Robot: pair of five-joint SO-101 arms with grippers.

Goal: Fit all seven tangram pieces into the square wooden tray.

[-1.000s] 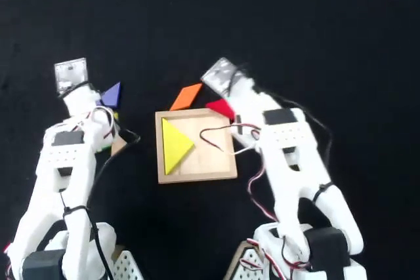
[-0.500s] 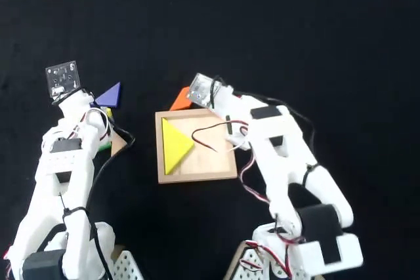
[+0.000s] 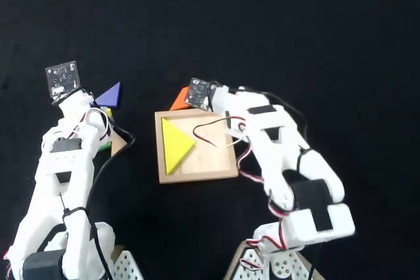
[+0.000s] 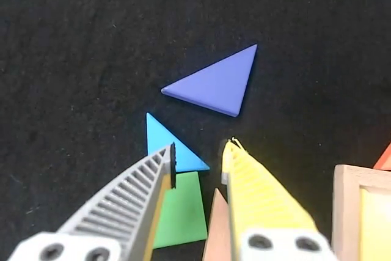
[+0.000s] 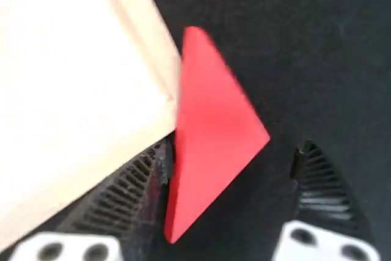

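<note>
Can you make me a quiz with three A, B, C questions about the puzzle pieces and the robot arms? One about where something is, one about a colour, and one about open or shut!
1. Where is the yellow triangle?
A. in the wooden tray
B. held up in the air
C. in a gripper

2. What colour is the piece between the fingers of the right gripper?
A. green
B. red
C. yellow

3. How is the left gripper?
A. shut on a piece
B. shut on nothing
C. open

Answers:
1 A, it lies flat inside the tray.
2 B, the red triangle sits between the spread fingers.
3 C, a gap shows between its fingers, over the light blue triangle.
</note>
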